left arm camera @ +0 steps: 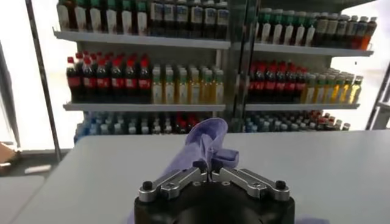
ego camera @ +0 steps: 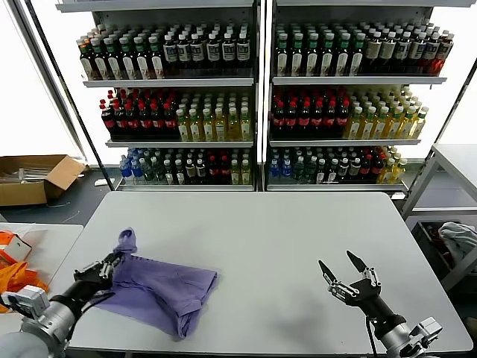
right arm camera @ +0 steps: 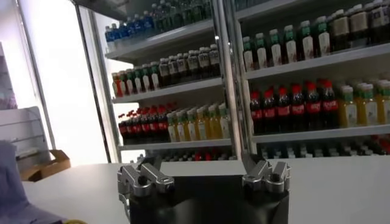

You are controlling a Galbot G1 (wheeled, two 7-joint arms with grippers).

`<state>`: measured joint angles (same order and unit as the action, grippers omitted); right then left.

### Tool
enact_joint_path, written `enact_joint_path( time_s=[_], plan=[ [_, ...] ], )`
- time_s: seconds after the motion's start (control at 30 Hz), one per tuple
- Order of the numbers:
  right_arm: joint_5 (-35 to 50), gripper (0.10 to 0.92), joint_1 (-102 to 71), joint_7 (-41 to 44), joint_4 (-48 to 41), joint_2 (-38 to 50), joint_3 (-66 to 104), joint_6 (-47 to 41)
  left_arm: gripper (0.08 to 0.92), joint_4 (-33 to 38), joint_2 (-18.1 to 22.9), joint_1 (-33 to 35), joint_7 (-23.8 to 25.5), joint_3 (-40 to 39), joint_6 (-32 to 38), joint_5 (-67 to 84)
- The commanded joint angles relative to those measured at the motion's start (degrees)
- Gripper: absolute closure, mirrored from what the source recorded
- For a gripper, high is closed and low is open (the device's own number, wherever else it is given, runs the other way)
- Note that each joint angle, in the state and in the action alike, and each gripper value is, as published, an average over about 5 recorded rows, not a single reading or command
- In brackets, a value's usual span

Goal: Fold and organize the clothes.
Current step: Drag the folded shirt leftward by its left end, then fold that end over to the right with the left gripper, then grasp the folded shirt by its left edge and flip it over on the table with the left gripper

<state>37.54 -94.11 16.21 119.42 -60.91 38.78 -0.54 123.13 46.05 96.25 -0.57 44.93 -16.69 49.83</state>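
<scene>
Head view shows us our left gripper [ego camera: 117, 262] pinched tight on a raised corner of the lavender T-shirt [ego camera: 168, 287], which lies crumpled on the grey table [ego camera: 298, 239] at its left side. Our right gripper [ego camera: 344, 269] hovers spread wide, well apart.

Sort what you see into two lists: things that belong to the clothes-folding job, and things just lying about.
Job: lavender T-shirt, pinched in the shut left claw; open right claw waiting; grey table.
Lying about: drink bottles on the shelves; cardboard box; orange fabric.
</scene>
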Motion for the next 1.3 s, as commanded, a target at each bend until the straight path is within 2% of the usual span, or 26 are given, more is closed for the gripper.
enact_joint_path(
  time_s=[0.03, 0.17, 0.33, 0.57, 0.73, 1.0, 1.13, 1.3],
  plan=[
    [-0.11, 0.203, -0.24, -0.03, 0.27, -0.33, -0.13, -0.07, 0.907, 0.51, 5.98, -3.69, -1.78, -14.26, -0.03, -1.25],
    [-0.11, 0.203, -0.43, 0.00, 0.27, -0.52, -0.04, -0.05, 0.907, -0.23, 6.48, -4.25, -1.43, -17.71, -0.07, -2.65],
    [-0.35, 0.203, -0.38, 0.05, 0.02, -1.17, -0.23, 0.05, 0.907, -1.67, 6.70, -4.10, 1.73, -20.63, 0.02, -5.81],
    [-0.38, 0.203, 0.44, -0.08, 0.19, -1.26, -0.43, -0.56, 0.888, 0.46, 6.26, -2.57, 3.54, -21.62, -1.63, -6.88],
    [-0.36, 0.203, 0.69, -0.10, 0.54, -1.48, -0.81, -0.96, 0.761, 2.16, 6.47, -3.21, 3.58, -19.34, -1.93, -7.38],
    [-0.37, 0.203, 0.48, 0.02, 0.68, -2.51, -1.33, -0.82, 0.536, 4.98, 4.22, -2.03, 3.74, -6.87, -1.52, -7.64],
    [-0.39, 0.203, 0.69, 0.02, 1.02, -2.42, -1.58, -0.74, 0.415, 0.03, 2.50, -2.51, 4.27, -0.97, -1.56, -8.39],
    [-0.47, 0.203, 0.58, 0.03, 1.58, -2.47, -1.75, -0.72, 0.276, -8.53, 0.91, -4.17, 3.88, -1.17, -3.13, -9.21]
  ],
)
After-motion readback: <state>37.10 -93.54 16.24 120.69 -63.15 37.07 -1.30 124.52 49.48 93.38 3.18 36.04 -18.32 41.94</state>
